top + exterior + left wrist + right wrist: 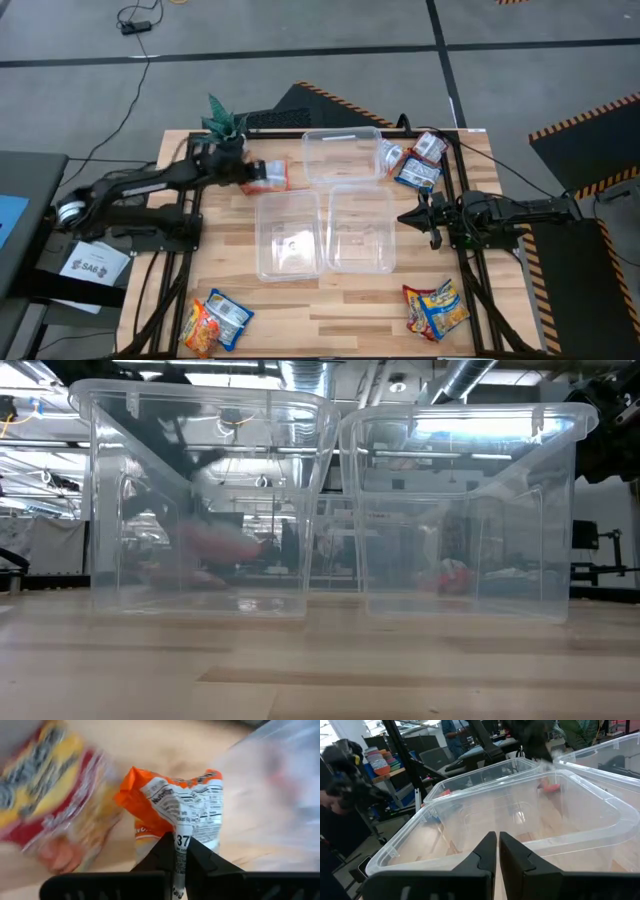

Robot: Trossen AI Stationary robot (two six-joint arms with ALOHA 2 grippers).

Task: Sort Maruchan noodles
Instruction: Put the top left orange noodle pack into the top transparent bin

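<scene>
Left gripper (175,851) pinched tight on an orange packet (172,802), gripping it by the crimped seam edge; nutrition panel faces the wrist camera. In the high view the left gripper (250,170) sits over the far-left part of the table (350,300), the orange packet (270,175) just beside the far bin (342,155). Another packet, red and yellow (50,795), lies close by in the left wrist view, blurred. Right gripper (497,847) waits at the table's right edge, fingers slightly open, holding nothing, facing the near-right bin (520,820). Three clear bins, all seeming bare inside: the far one, plus near-left bin (288,233) and near-right bin (360,230) side by side. Remaining noodles in loose clusters: blue-and-white packets (415,160) at far right, a red and blue pair (215,320) at near left, a yellow-and-blue packet and a red one at near right. Judged step: first packet picked, now in carry toward a bin; sorting barely started. Next move calls for carrying the orange packet over one bin's rim, high enough for the hanging plastic to clear the wall, then releasing over the floor of the bin. Cannot tell whether the packet is fully off the table. The seam hold is thin, so it may slip.
</scene>
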